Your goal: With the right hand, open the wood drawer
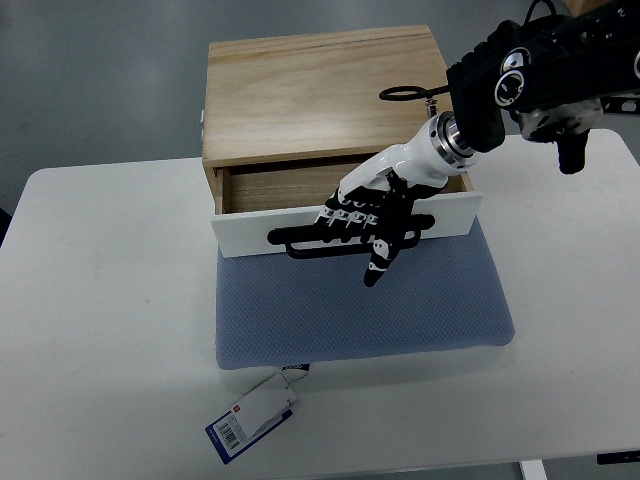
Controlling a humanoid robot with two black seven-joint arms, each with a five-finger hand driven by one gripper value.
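Note:
A light wooden box (320, 90) stands at the back of the white table (100, 300). Its drawer (250, 230) has a white front and a black bar handle (300, 240), and it is pulled partly out over a blue mat (360, 310). The drawer's inside shows as a dark wooden gap behind the white front. My right hand (365, 225) comes in from the upper right. Its fingers are curled over the black handle from above, and one finger points down past the drawer front. The left hand is out of view.
A blue and white tag (252, 416) lies on the table by the mat's front left corner. A black cable loop (405, 94) sticks out over the top of the box from my right forearm. The table's front edge runs along the bottom.

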